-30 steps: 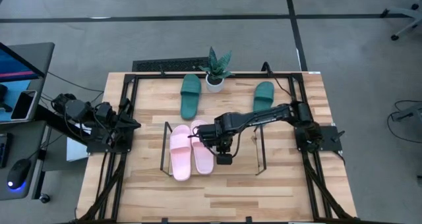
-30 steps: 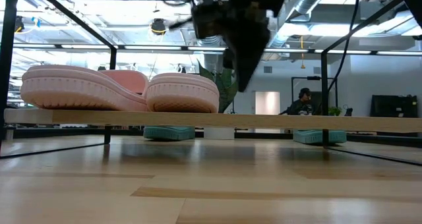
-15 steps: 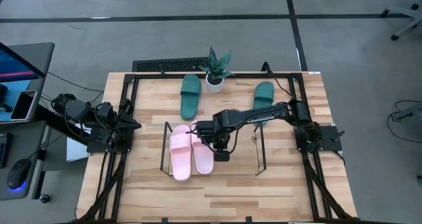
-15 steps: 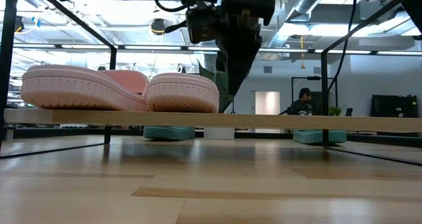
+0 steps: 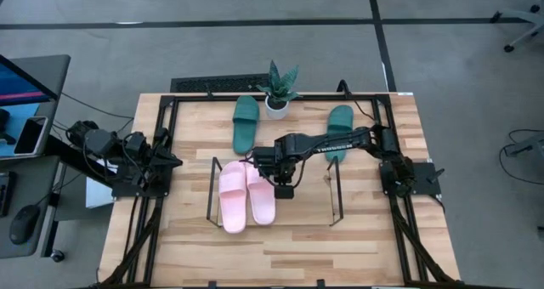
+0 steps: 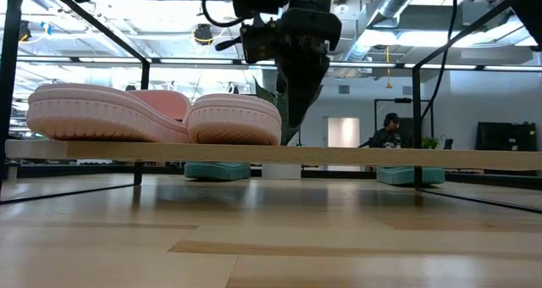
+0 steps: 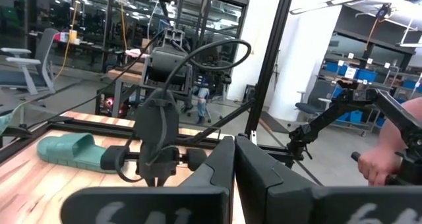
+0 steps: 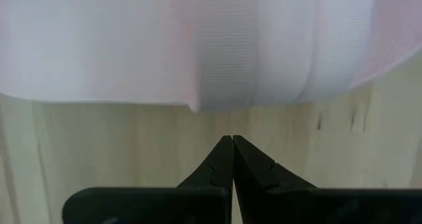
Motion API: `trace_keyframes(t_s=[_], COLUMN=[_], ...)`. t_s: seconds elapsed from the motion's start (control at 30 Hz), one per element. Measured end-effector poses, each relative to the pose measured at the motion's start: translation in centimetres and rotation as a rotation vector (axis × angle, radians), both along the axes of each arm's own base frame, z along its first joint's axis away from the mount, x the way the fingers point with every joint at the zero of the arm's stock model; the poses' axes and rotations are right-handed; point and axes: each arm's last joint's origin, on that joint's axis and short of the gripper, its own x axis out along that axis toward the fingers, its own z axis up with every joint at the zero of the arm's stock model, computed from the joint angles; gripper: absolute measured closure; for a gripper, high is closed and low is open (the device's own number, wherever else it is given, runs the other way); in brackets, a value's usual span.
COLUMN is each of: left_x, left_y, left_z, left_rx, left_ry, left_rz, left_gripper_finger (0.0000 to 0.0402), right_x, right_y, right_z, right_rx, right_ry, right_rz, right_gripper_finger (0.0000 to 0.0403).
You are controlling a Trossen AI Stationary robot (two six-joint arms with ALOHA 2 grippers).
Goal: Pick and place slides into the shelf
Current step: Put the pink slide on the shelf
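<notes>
Two pale pink slides lie side by side on the left half of the black wire shelf. In the low view they rest on its level board. Two dark green slides lie on the table beyond the shelf. My right gripper is shut and points down, close beside the right pink slide; the right wrist view shows bare wood between its tips and the slide's edge. My left gripper waits shut at the table's left edge.
A small potted plant stands at the far edge between the green slides. A black metal frame edges the table. The shelf's right half holds nothing. A person's hand shows beyond the table in the left wrist view.
My right gripper has moved toward the table's far edge and a little left, closing on the right pink slide's side. It has stayed shut and pointing down. Both pink slides lie where they were.
</notes>
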Motion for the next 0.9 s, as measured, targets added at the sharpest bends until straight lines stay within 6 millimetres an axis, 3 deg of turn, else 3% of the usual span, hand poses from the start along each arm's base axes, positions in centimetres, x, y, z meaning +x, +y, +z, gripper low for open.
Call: trace_keyframes(t_s=[0.9], left_x=[0.0], left_y=[0.0], left_z=[-0.2], left_rx=[-0.014], left_ry=[0.023], left_rz=[-0.005], left_gripper_finger=[0.0401], right_x=[0.6], right_y=[2.4], right_z=[0.2], right_rx=[0.018], right_ry=[-0.075], right_rz=[0.048], right_gripper_finger=[0.0403])
